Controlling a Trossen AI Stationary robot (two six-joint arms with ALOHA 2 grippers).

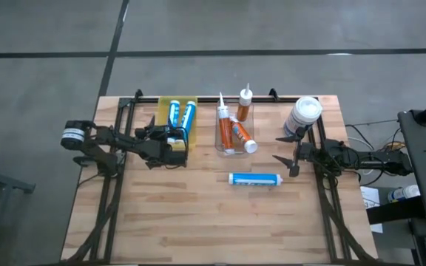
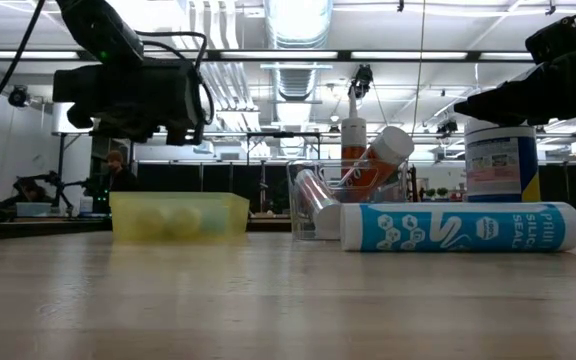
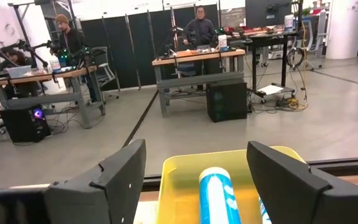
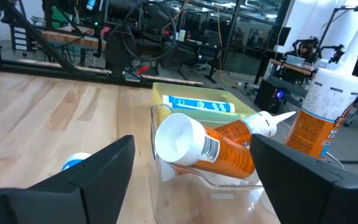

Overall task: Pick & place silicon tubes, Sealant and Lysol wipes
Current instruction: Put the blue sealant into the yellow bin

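High view shows the tabletop (image 1: 161,222) with open wood across its near half. Lysol wipes (image 1: 302,117) stand at the far right corner, close to the edge, so a push from the right gripper (image 1: 290,154) (jaws apart, empty, just beside it) could tip them off. Left gripper (image 1: 170,145), jaws apart, hangs over the yellow bin (image 1: 163,108). One blue tube (image 1: 254,179) lies loose mid-table and may roll if clipped.

Light wooden table (image 1: 198,222) on grey concrete floor (image 1: 50,29). Holds a yellow bin (image 1: 163,111) at far left and a clear bin (image 4: 185,199) just right of it. Beyond, in the room: wooden desk (image 3: 194,57) with standing person (image 3: 199,28), black computer tower (image 3: 227,101) beneath, dark partition screens (image 3: 135,43), second person (image 3: 64,34) farther left.
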